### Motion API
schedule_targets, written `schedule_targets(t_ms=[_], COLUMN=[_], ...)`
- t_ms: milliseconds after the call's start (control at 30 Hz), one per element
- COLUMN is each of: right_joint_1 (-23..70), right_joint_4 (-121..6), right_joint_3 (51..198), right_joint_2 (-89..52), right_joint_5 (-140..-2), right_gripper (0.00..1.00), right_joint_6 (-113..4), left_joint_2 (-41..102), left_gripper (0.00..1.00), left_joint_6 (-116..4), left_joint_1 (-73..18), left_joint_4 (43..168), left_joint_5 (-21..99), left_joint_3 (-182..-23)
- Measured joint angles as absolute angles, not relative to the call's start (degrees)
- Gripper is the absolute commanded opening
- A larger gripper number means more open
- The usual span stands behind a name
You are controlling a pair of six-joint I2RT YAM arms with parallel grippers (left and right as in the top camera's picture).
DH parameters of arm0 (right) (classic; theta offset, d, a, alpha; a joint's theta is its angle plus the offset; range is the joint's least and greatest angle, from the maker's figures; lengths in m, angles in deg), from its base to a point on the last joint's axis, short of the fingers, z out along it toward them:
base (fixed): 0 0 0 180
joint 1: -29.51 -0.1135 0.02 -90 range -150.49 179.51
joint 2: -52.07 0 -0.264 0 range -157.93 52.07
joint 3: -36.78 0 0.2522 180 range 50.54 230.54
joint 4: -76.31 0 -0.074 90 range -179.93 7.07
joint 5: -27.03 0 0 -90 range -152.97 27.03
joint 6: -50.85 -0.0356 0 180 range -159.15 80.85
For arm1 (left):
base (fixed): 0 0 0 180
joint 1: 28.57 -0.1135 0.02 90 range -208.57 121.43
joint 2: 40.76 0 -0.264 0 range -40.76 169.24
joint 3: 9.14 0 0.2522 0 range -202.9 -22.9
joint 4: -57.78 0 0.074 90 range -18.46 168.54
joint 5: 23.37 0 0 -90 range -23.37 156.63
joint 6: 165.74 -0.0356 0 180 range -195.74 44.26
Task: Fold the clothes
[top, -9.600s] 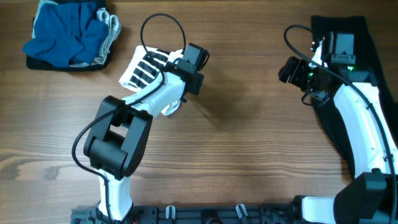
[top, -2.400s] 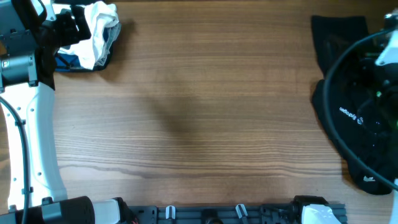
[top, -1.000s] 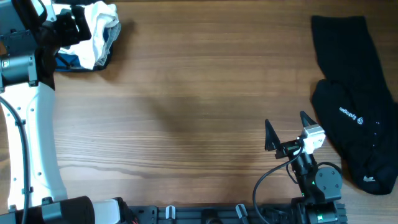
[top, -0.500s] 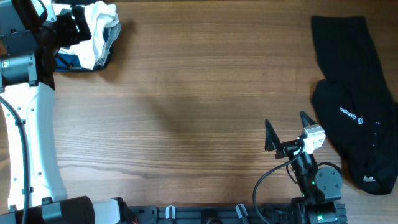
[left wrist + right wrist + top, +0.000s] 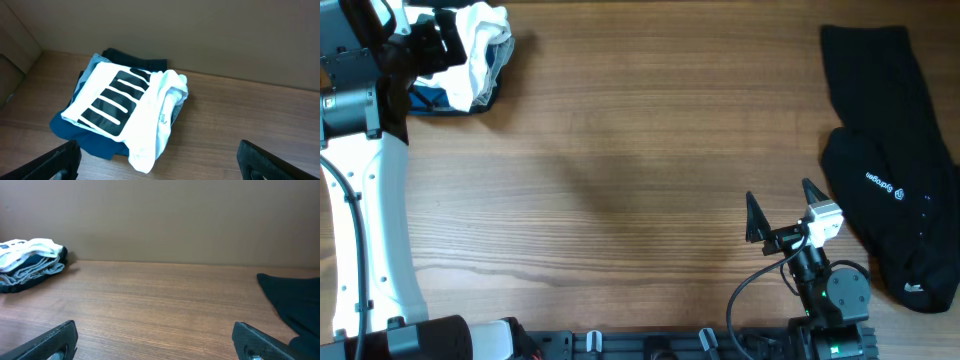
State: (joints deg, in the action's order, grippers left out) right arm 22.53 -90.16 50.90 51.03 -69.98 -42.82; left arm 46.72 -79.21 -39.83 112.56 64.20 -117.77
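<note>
Left arm (image 5: 382, 210) runs up left desk (image 5: 620, 150) edge to far-left corner. Left hand (image 5: 160, 167) has fingers spread wide, nothing between them, hanging well above clothes pile (image 5: 100, 135). White T-shirt (image 5: 127, 107) with black bars lies loosely folded on top of pile, over blue garment (image 5: 75, 134); grey and dark layers show beneath. Right arm (image 5: 832, 295) is tucked back at near edge. Right hand (image 5: 781, 205) is spread, empty, well above desk. Black garment (image 5: 890, 150) with small white logo lies rumpled at right edge, apparently unfolded, near right hand but apart.
</note>
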Motion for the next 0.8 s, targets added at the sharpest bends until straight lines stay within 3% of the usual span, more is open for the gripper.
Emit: schedule_targets(t_ms=[133,267,567,800], right_joint_1=[22.5,22.5,22.5,22.5], right_joint_4=[-90.2,-90.2,-90.2,-90.2], right_joint_3=[50.9,50.9,50.9,50.9], right_joint_2=[51.0,51.1,51.2,51.3], right_joint_5=[-70.0,-70.0,-70.0,-70.0], right_gripper=[1.00,1.00,1.00,1.00], right_joint_6=[-42.8,-42.8,-43.0,-43.0], left_joint_2=[45.5,39.6,14.0,-7.9], left_gripper=[1.00,1.00,1.00,1.00], left_joint_6=[-79.2,-79.1,-73.3,-70.0], left_joint_1=[-39.2,-37.3,-37.0,-34.3], left_joint_4=[116.2,108.0,72.9,64.2], left_joint_5=[64.0,61.5,57.9,57.8], left_joint_3=[-116.9,-109.4,-64.0,-41.0])
